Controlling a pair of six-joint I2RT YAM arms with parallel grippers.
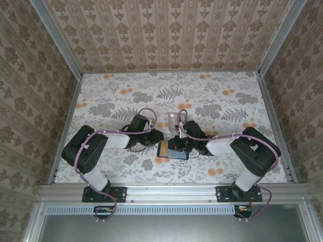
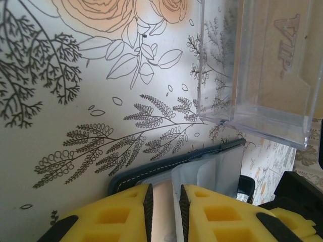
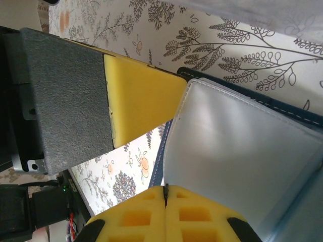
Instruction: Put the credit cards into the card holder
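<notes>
While the right gripper (image 3: 165, 196) has jaws pressed together at the soft flap of the card holder (image 3: 242, 151), the left gripper (image 2: 165, 206) hangs beside it, jaws slightly apart, above the table (image 2: 75, 101). Tan card (image 2: 275, 55) in the rack (image 2: 217, 75) looks thin, stiff, slick: pinch its edge.

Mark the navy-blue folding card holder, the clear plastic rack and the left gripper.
navy-blue folding card holder (image 2: 176, 160), left wrist view, stitched outer edge.
clear plastic rack (image 2: 217, 65), left wrist view, transparent side wall.
left gripper (image 2: 165, 199), left wrist view, midway between yellow fingertips.
</notes>
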